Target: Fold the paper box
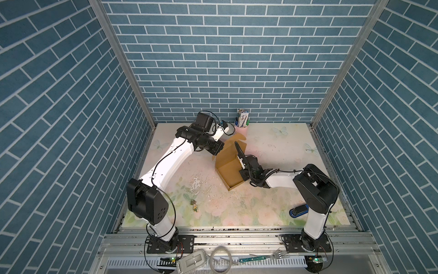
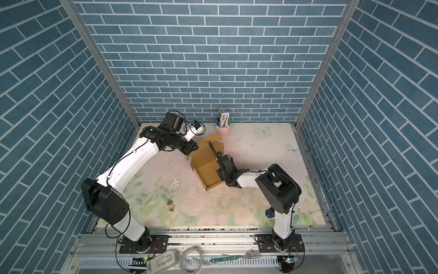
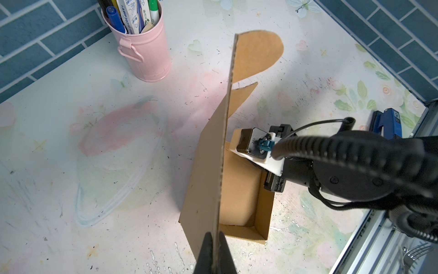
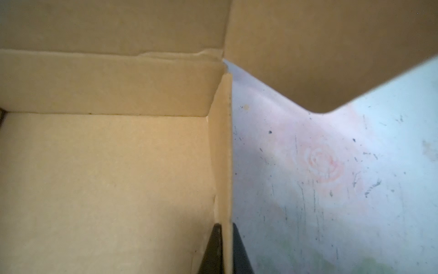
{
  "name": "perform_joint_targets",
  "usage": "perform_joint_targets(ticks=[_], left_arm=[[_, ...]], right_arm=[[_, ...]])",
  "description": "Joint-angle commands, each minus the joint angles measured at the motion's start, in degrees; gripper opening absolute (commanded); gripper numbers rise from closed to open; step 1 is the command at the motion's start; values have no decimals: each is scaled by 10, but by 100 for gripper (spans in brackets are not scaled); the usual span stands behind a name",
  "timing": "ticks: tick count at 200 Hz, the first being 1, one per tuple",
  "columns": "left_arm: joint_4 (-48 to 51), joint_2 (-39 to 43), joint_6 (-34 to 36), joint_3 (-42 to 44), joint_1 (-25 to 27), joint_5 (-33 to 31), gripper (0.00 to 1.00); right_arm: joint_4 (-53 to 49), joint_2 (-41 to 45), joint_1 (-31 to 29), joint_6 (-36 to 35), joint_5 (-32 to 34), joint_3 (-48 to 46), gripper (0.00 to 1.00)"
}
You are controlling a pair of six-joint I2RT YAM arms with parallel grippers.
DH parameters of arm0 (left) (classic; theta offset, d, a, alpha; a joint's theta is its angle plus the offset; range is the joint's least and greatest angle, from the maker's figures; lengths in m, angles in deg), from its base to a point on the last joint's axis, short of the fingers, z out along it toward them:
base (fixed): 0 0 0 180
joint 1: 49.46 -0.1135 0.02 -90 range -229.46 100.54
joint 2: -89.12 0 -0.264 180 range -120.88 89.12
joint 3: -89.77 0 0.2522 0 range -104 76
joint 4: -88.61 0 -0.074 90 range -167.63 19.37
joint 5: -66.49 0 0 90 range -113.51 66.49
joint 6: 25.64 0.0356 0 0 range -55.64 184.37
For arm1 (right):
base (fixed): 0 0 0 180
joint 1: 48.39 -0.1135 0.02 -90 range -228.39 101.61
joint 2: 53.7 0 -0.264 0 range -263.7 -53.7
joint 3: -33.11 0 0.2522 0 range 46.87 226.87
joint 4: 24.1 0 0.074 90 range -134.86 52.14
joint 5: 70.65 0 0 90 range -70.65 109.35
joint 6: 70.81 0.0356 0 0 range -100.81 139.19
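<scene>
Evidently the paper box (image 1: 231, 173), standing on the table (image 1: 272, 142), is braced for lid closure: upright lid edge pinched by the left end effector (image 3: 215, 251), side wall nipped by the right end effector (image 4: 227, 249).

Clamped edge-on in the left pincer (image 3: 215, 237): raised lid of the paper box (image 3: 206, 166). Open tray resting on the scuffed table (image 3: 94, 154), right arm (image 3: 355, 166) reaching in, pink pen cup (image 3: 147, 54) apart.
</scene>
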Motion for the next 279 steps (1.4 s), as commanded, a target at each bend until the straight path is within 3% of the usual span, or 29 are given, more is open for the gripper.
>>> perform_joint_targets(ticks=[1,27,94,136,192,240,279], left_arm=[[6,11,-8,5,-3,16,0],[7,9,-8,4,-3,18,0],[8,10,-7,6,-2,15,0],[8,9,-5,7,-1,6,0],[8,1,-1,3,3,0,0],[3,0,-12,0,3,-8,0],[-2,6,-16,8,3,-27,2]], right_arm=[[-57,7,1,30,-93,-31,23],[-52,30,13,42,-123,-33,37],[-15,82,43,74,-165,-46,56],[55,113,51,117,-163,-80,60],[155,164,55,193,-83,-128,59],[1,245,77,231,-22,-122,59],[-97,289,78,241,-26,-121,59]])
